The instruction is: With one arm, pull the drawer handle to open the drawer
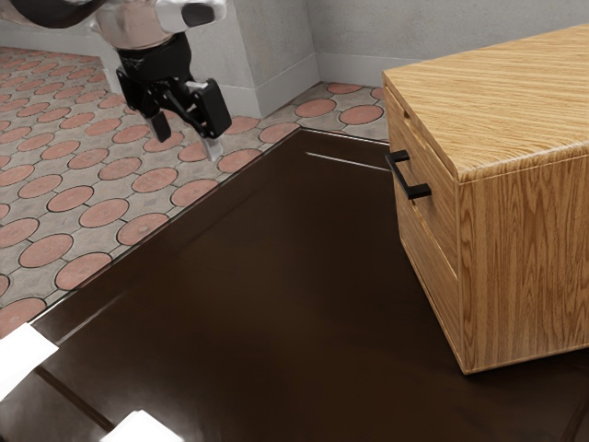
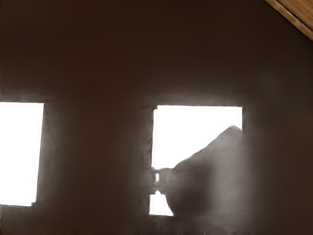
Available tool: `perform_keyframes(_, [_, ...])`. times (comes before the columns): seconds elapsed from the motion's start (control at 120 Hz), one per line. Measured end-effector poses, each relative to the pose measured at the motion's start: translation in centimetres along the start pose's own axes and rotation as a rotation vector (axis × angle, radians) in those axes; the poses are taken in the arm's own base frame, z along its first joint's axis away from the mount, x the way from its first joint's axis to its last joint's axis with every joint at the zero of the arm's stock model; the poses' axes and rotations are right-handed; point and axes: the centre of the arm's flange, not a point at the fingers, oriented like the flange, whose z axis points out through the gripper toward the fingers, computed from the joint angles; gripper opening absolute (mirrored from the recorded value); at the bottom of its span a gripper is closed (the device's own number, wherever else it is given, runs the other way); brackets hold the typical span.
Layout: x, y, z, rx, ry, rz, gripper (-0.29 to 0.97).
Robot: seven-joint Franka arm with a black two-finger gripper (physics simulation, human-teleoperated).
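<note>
A wooden cabinet (image 1: 515,175) stands on the dark glossy table (image 1: 276,304) at the exterior view's right. Its upper drawer front (image 1: 425,161) sits flush with the cabinet face and carries a black bar handle (image 1: 406,175). My black gripper (image 1: 189,136) hangs high at the upper left, well away from the handle, with its fingers spread and nothing between them. In the wrist view a strip of the cabinet's wood (image 2: 297,15) shows at one corner, beyond the dark table (image 2: 98,58).
A tiled floor (image 1: 83,175) with round red tiles lies past the table's far edge, and a grey wall (image 1: 276,46) rises behind it. Bright window reflections (image 2: 195,132) show on the table. A lower drawer front (image 1: 428,262) sits under the upper one.
</note>
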Motion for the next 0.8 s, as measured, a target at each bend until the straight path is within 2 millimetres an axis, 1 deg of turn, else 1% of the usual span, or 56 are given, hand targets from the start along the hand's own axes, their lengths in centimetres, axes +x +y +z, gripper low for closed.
perform_keyframes(0.075, [0.2, -2.4, 1.3, 0.008, -0.037, -0.04, 0.68])
perform_keyframes(0.117, [0.2, -3.0, 1.7, 0.007, -0.05, -0.048, 0.68])
perform_keyframes(0.208, [0.4, -1.2, 2.0, 0.003, -0.063, -0.015, 0.68])
perform_keyframes(0.342, [0.4, 1.0, 1.9, 0.003, -0.068, -0.142, 0.68])
perform_keyframes(0.408, [1.3, 1.5, 3.5, 0.014, -0.095, -0.286, 0.68])
perform_keyframes(0.492, [2.4, 1.2, 5.6, 0.032, -0.127, -0.463, 0.68])
perform_keyframes(0.542, [3.1, 1.2, 6.5, 0.037, -0.123, -0.549, 0.68])
perform_keyframes(0.592, [3.2, 1.8, 9.2, 0.04, -0.153, -0.611, 0.68])
perform_keyframes(0.633, [2.3, 1.9, 12.2, 0.03, -0.179, -0.66, 0.68])
perform_keyframes(0.667, [1.9, 1.9, 13.6, 0.014, -0.172, -0.697, 0.68])
perform_keyframes(0.717, [2.2, 2.2, 14.5, -0.015, -0.136, -0.746, 0.68])
perform_keyframes(0.8, [3.0, 2.9, 14.5, -0.058, -0.072, -0.813, 0.68])
